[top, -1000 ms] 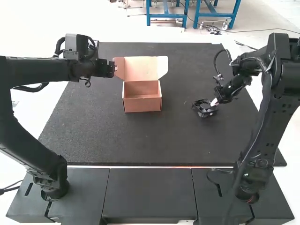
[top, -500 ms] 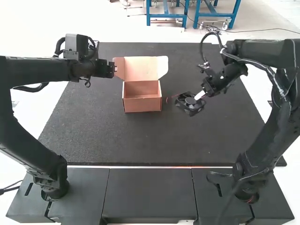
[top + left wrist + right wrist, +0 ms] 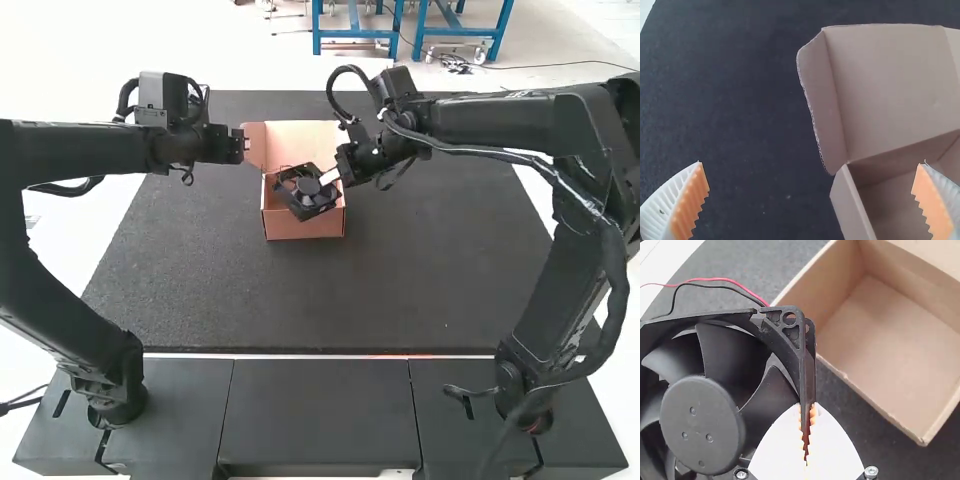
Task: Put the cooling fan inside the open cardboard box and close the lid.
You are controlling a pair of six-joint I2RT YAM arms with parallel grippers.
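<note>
While the right claw is clamped on one corner of the black square plastic cooling fan, the fan hangs tilted over the open top of the small brown cardboard box, which sits just below that claw. In the right wrist view the claw's white ribbed fingers, with their orange pads, press together on the thin edge of the fan's frame. Beyond it the box shows a bare cardboard floor. Whether the fan's lower edge dips below the box rim, I cannot tell.

There is one box, one fan and two claws. Two thin wires, one red and one black, trail from the fan's frame.

The fan has a round flat hub with a few small holes, broad curved blades around it, and a mounting hole at the gripped corner.

The box's lid stands upright at the back, away from the right claw. The left claw hangs just beside the lid's left edge with its fingers spread wide apart, gripping nothing. From its wrist view, the lid's side flap and the box's near corner lie just ahead of that claw. Box and both claws are over a black textured mat on the worktop.
</note>
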